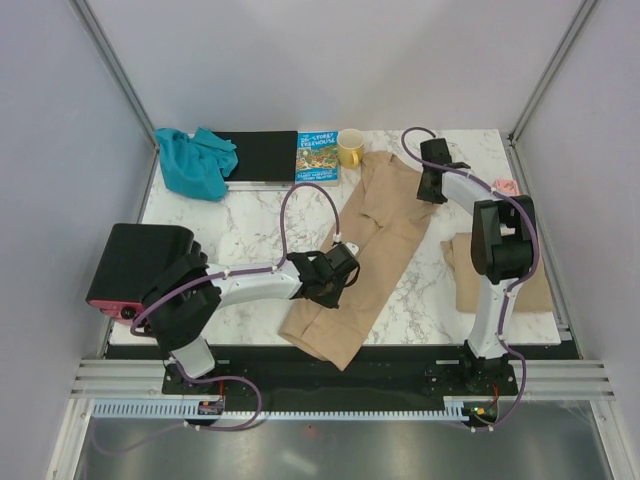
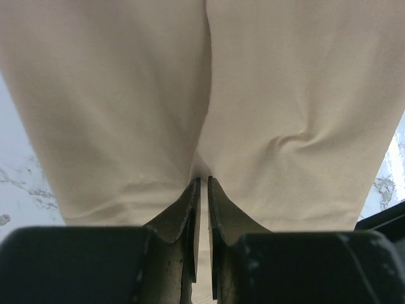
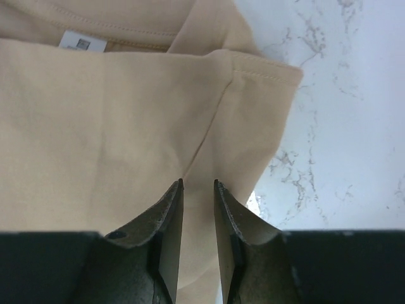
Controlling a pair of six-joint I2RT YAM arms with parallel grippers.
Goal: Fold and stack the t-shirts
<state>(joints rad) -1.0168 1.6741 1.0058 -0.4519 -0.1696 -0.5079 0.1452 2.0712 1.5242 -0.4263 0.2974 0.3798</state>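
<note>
Clock read from the overhead view, 6 at the arm bases, 12 at the far wall.

- 6 o'clock, table point(image 1: 250, 225) edge: near end of the long tan t-shirt point(image 1: 375, 225) hangs a little over the rim. It lies as a narrow strip, already folded lengthwise, running from 6 toward 1.
- Just past it: left gripper point(image 1: 338, 272) sits low on the strip's near third. Wrist view shows the jaws drawn almost together, with cloth puckering into the tips. I read that as a pinch on the shirt, probably to carry the hem end up and over.
- 4 o'clock: second tan t-shirt point(image 1: 462, 275), folded flat and partly hidden under the right arm. Likely the start of the stack, parked clear of the working shirt.
- 1 o'clock: right gripper point(image 1: 432, 185) is at the strip's far end, by the collar and sleeve. Jaws are narrow, straddling a crease with cloth in the gap. I cannot tell whether it is clamped. Placement suggests pinning or lifting the far end for a crosswise fold.
- 11 o'clock: teal garment point(image 1: 193, 162) lies bunched and unfolded, well apart, partly over the black board point(image 1: 262, 155).
- 12 o'clock: picture book point(image 1: 317, 157) and yellow mug point(image 1: 350, 148), the mug just beside the shirt's far corner. It could snag during a lift.
</note>
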